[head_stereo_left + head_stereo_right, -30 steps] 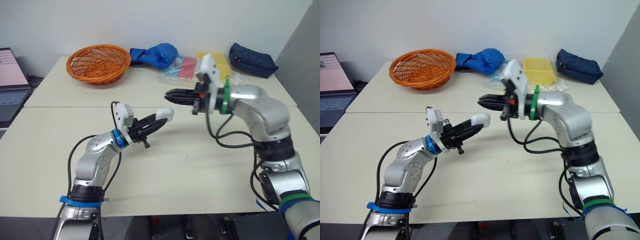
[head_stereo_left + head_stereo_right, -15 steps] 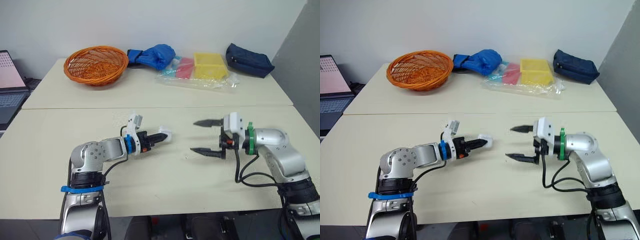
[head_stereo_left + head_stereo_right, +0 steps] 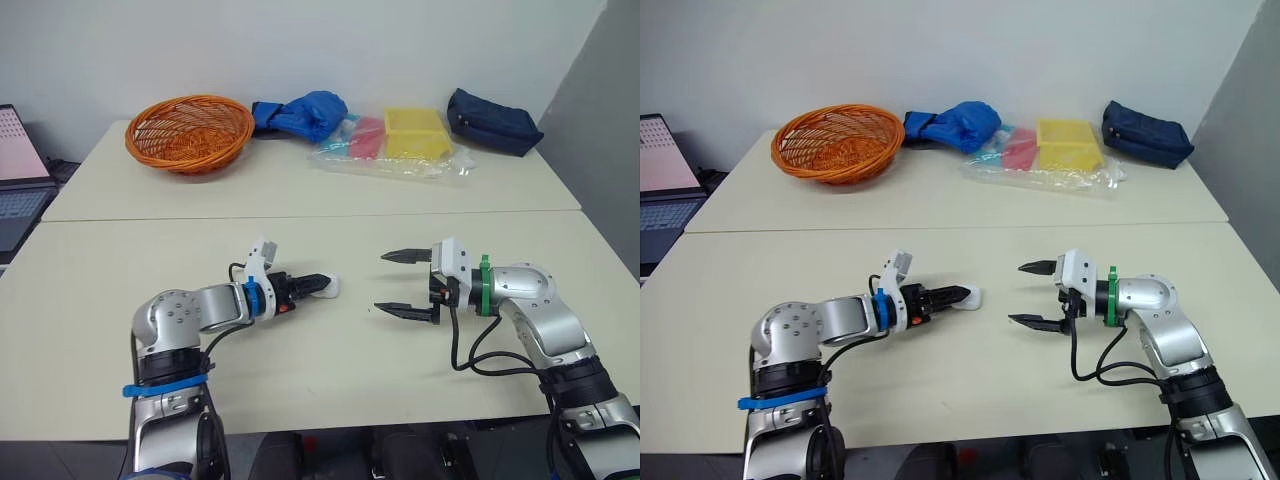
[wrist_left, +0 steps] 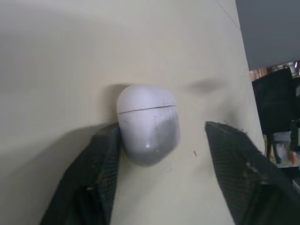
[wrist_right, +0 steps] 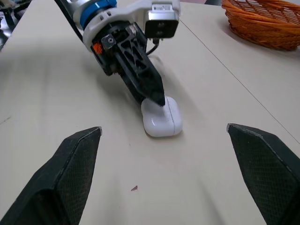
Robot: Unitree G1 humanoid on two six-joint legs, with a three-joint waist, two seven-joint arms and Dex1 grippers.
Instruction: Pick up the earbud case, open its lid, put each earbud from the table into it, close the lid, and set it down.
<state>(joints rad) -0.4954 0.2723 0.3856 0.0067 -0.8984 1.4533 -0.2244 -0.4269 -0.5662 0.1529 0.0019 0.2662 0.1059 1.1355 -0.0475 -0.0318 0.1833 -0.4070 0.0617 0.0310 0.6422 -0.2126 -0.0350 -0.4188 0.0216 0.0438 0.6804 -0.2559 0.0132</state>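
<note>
Left of centre in the head view, your left gripper (image 3: 318, 285) lies low over the cream table (image 3: 300, 370), its two black fingers reaching toward the middle of the frame. It is released: the wrist view shows the textured fingers (image 4: 93, 178) spread apart, with bare tabletop between the farther one and the case.

The earbud case (image 3: 330, 288) lies flat on the table right at those fingertips, just left of the frame's centre. It touches one finger and stands apart from the other, so nothing is gripping it. It is a small, smooth white pebble of glossy plastic with rounded corners. A thin seam runs across it and the lid is shut.

Right of centre, your right gripper (image 3: 382, 282) faces the case from near by. Its pointed black fingers are spread wide, one above the other, and they hold nothing. The right wrist view shows the case between its two cross-hatched pads (image 5: 75, 173) but beyond their tips.

Across the upper part of the frame, from the left:
- an open laptop (image 3: 15, 165) at the edge
- a round orange woven basket (image 3: 190, 130)
- a crumpled blue fabric bundle (image 3: 305, 110)
- a clear crinkled plastic bag (image 3: 390, 165)
- a square yellow tray (image 3: 415, 132)
- a soft navy zip pouch (image 3: 493, 121) in the upper right
</note>
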